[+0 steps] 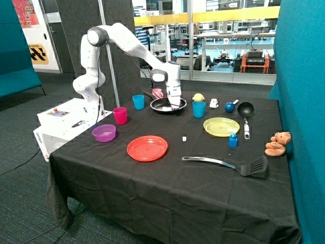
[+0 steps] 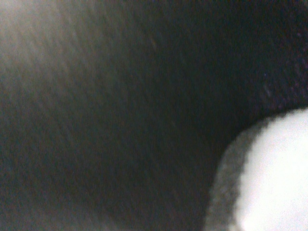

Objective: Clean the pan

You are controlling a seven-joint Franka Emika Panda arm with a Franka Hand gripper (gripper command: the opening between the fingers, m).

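The pan (image 1: 156, 108), wide, shallow and black with a shiny rim, sits near the table's far edge between the blue cup (image 1: 138, 101) and the teal cup (image 1: 199, 109). My gripper (image 1: 175, 104) reaches down into the pan on its teal-cup side, at or very near the bottom. A small white thing (image 1: 166, 108) lies in the pan beside the gripper. The wrist view is filled by a dark surface (image 2: 120, 120), seemingly the pan's inside, with a white fuzzy-edged thing (image 2: 269, 178) very close in one corner. What the white thing is cannot be told.
Near the pan are a pink cup (image 1: 158, 93), a magenta cup (image 1: 120, 115) and a purple bowl (image 1: 104, 132). Nearer the front are a red plate (image 1: 147, 148), a yellow plate (image 1: 221, 126) and a black slotted spatula (image 1: 238, 164). A small deep black pan (image 1: 246, 110) and a teddy bear (image 1: 278, 144) are on the right side.
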